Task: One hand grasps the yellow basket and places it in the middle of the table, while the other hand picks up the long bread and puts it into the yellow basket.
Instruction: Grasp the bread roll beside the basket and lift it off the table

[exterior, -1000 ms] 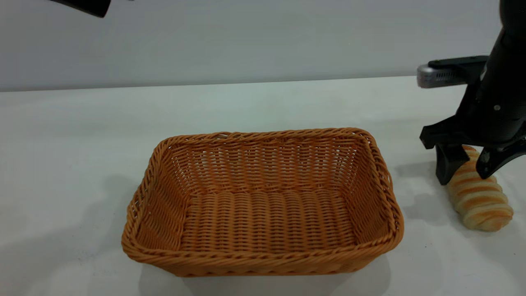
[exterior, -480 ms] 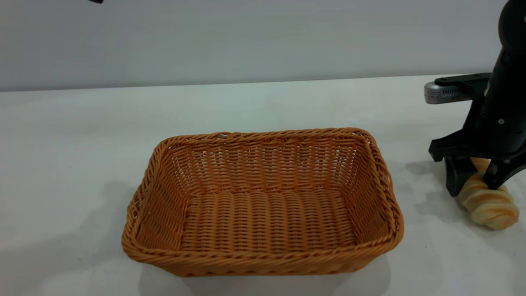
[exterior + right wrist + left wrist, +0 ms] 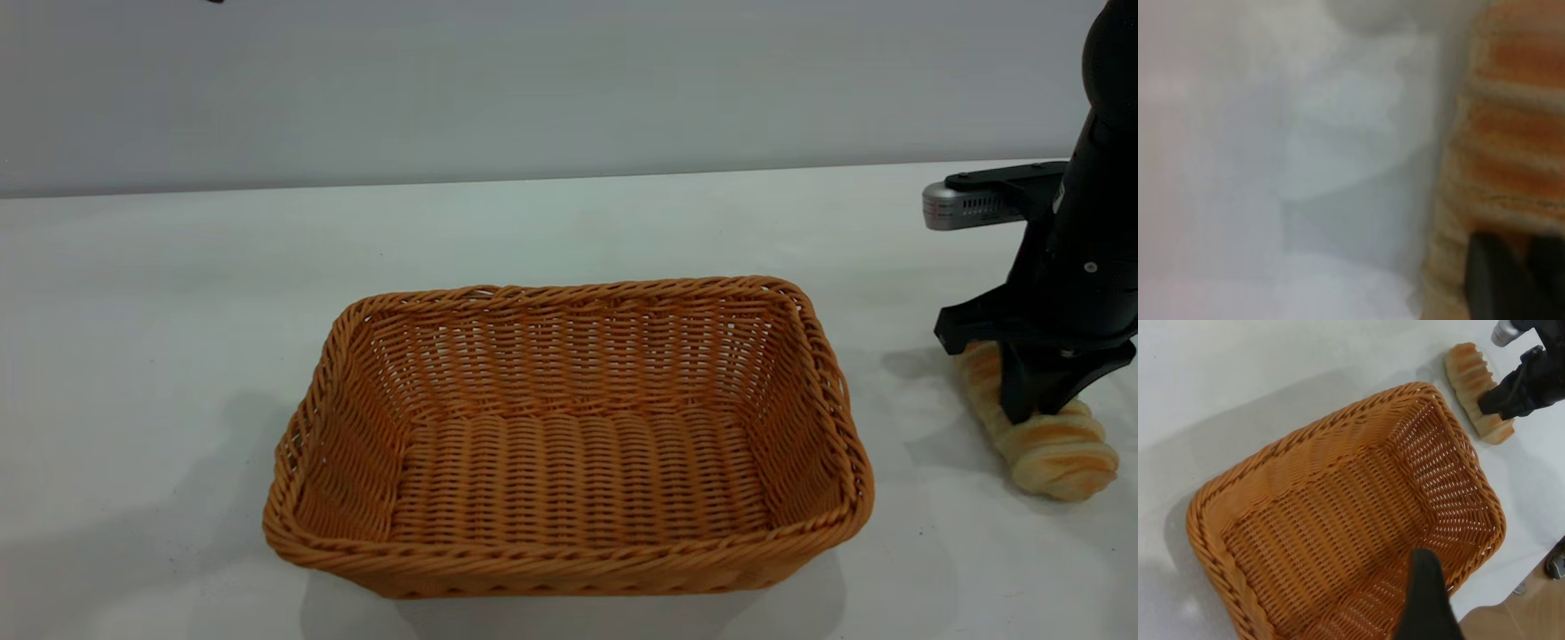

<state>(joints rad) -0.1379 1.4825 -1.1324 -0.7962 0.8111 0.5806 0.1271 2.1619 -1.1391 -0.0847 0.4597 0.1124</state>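
The yellow basket (image 3: pixel 569 289) stands empty in the middle of the white table (image 3: pixel 178 293). To its right, apart from the rim, the long bread (image 3: pixel 1062 453) lies on the table. My right gripper (image 3: pixel 1031 404) points down onto it and is shut on the long bread near its middle. The right wrist view shows the striped bread (image 3: pixel 1511 153) close up with the right gripper (image 3: pixel 1511 273) against it. My left gripper (image 3: pixel 1425 587) hangs high above the basket (image 3: pixel 1338 427) as a black shape. That view also takes in the bread (image 3: pixel 1468 370) and the right gripper (image 3: pixel 1501 403).
A grey wall runs behind the table's far edge. The table's near edge and the floor (image 3: pixel 1531 600) show in the left wrist view. Bare tabletop lies left of and behind the basket.
My right gripper has come down and closed on the bread, which shifted slightly on the table. The left arm's tip has left the top of the exterior view.
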